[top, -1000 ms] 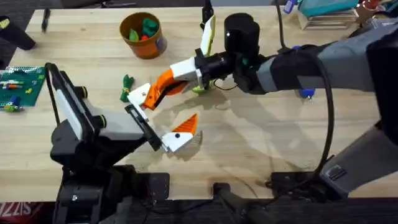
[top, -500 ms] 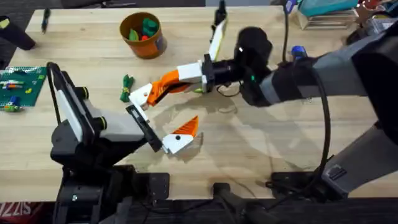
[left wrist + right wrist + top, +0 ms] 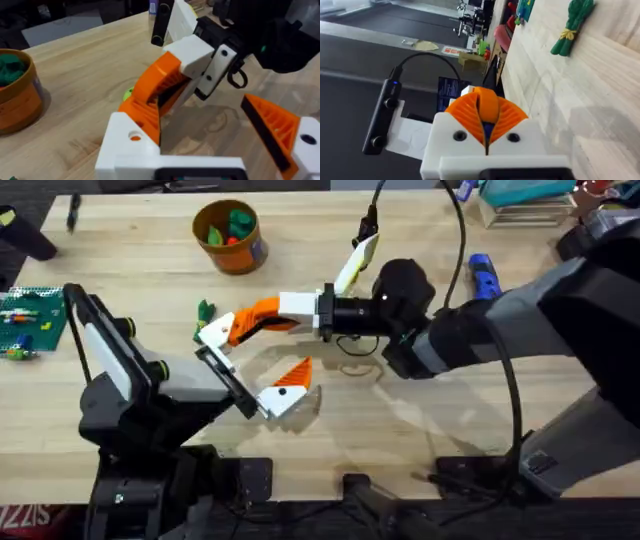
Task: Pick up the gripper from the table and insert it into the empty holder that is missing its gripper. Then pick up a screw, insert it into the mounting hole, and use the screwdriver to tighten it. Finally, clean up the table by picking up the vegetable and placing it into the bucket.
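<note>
- Centrally, the right gripper (image 3: 240, 326) reaches across the wooden table (image 3: 420, 430) from the right, with its white fingers level and pointing left.
- Its two orange ribbed pads (image 3: 510, 117) are pressed together, pinching the small orange gripper (image 3: 488, 105), which shows as a narrow smooth strip with a dark edge between them.
- The pinched gripper and pad tips touch the holder (image 3: 131, 145), the bare white finger block with a round mounting hole in its face.
- The holder is one finger of the left gripper (image 3: 255, 360). That gripper is spread wide, and its other white finger carries a fixed orange wedge (image 3: 272, 125) that stands well apart from the holder.
- The vegetable (image 3: 205, 310), dark green with a lighter band, lies flat on the table just beyond the holder and touches neither gripper.
- The bucket (image 3: 228, 235) stands upright at the far side of the table, farther back than the vegetable, with green and red toy pieces inside.
- The blue screwdriver (image 3: 483, 277) lies on the table far to the right, partly behind the right arm (image 3: 500, 330).
- I cannot tell whether the small gripper is seated in the holder or only resting against it.
</note>
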